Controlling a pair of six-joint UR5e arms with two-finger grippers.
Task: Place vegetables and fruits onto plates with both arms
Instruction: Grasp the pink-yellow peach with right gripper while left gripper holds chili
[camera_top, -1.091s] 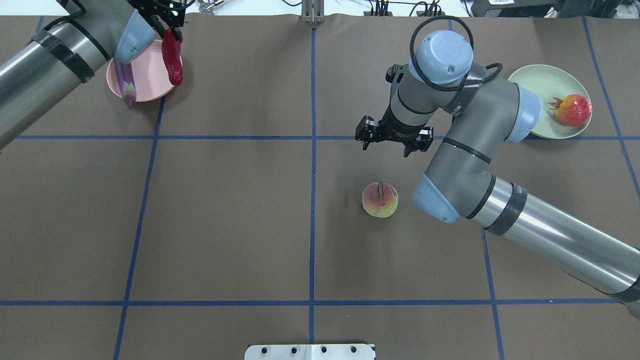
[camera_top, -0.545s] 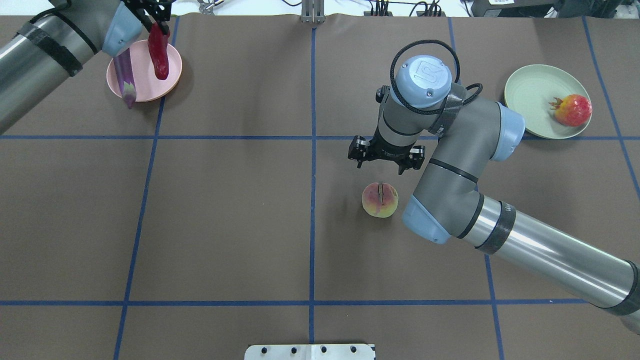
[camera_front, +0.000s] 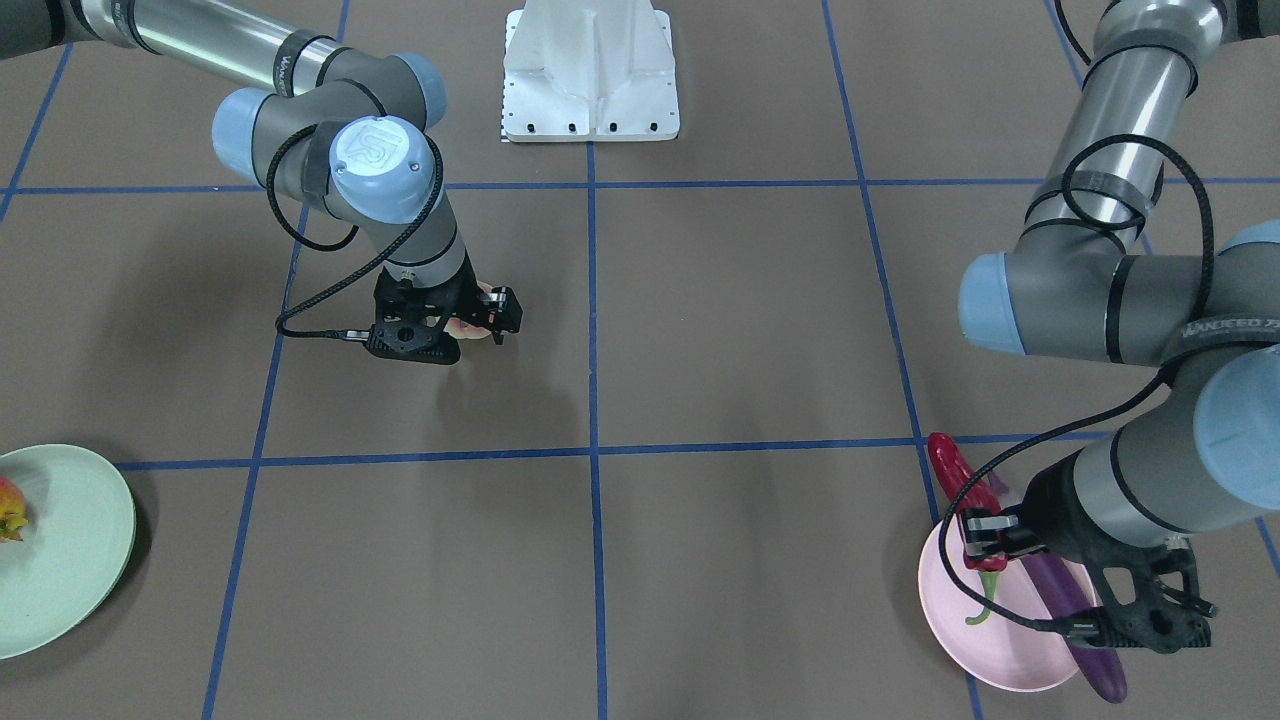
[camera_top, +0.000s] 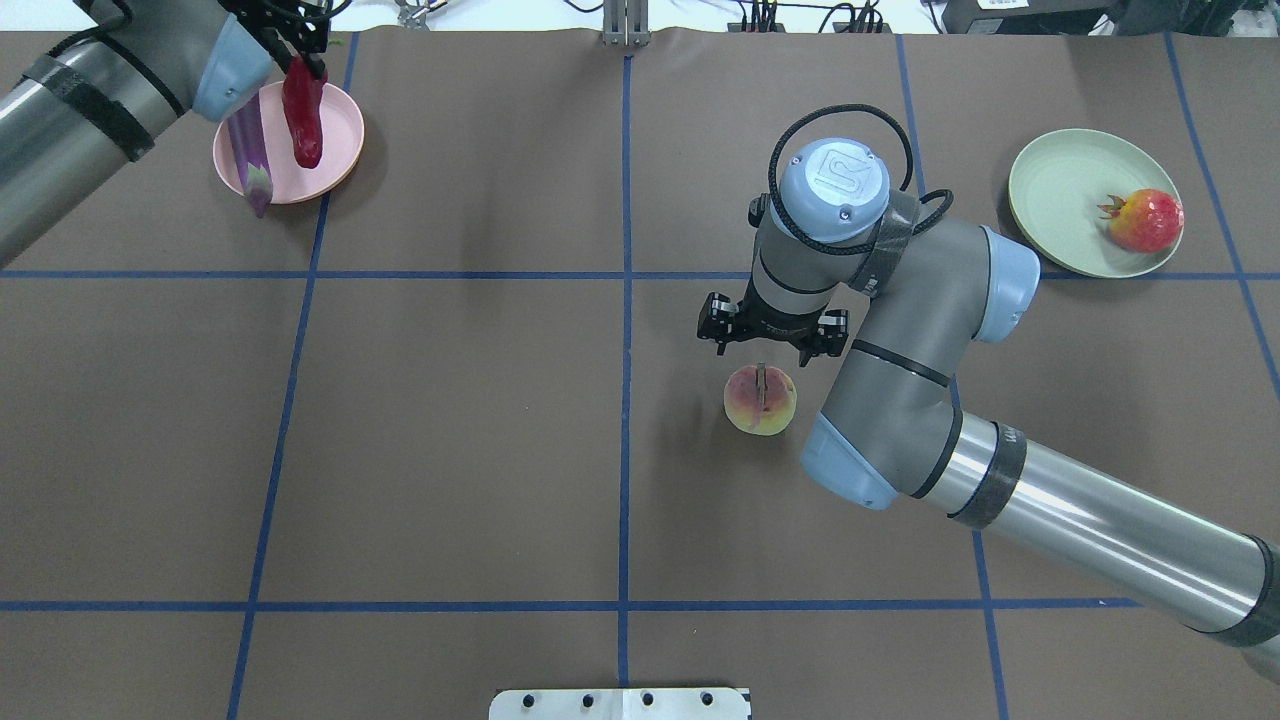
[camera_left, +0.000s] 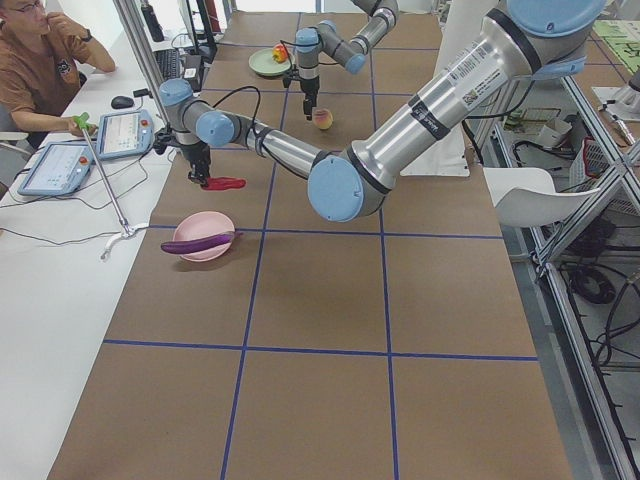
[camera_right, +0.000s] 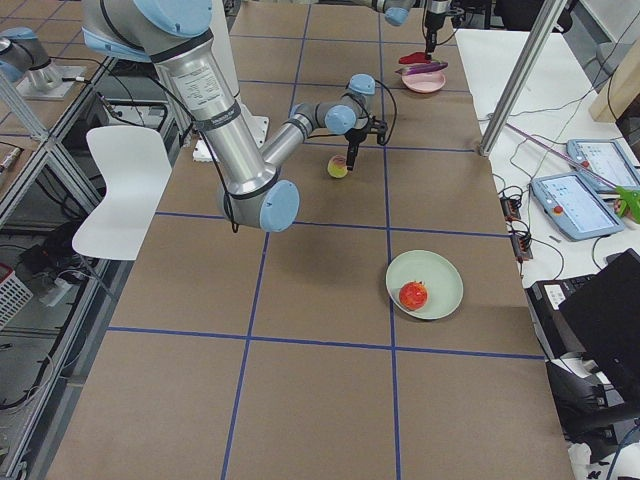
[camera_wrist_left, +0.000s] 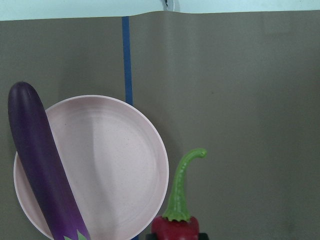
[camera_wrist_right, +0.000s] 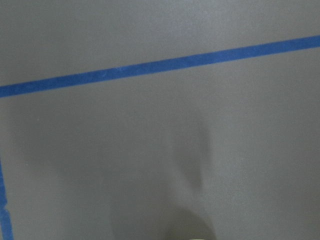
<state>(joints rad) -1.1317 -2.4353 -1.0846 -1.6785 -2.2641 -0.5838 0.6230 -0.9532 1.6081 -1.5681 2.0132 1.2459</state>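
My left gripper (camera_top: 297, 55) is shut on the stem end of the red chili pepper (camera_top: 303, 112), which hangs over the pink plate (camera_top: 338, 150). The purple eggplant (camera_top: 248, 150) lies across that plate's left rim. In the left wrist view the chili (camera_wrist_left: 176, 224) sits beside the plate (camera_wrist_left: 115, 165) and the eggplant (camera_wrist_left: 40, 160). My right gripper (camera_top: 765, 338) is open and hovers just beyond the peach (camera_top: 760, 400) on the brown mat. The pomegranate-like fruit (camera_top: 1145, 220) lies on the mint green plate (camera_top: 1060, 180).
The white base block (camera_top: 620, 703) sits at the near table edge. Blue tape lines (camera_top: 626, 300) divide the brown mat. An operator (camera_left: 40, 60) sits at a side desk beyond the table's far edge, with tablets nearby.
My left gripper has carried the chili leftward, further over the pink plate. My right arm has moved a little closer to the peach and come lower.
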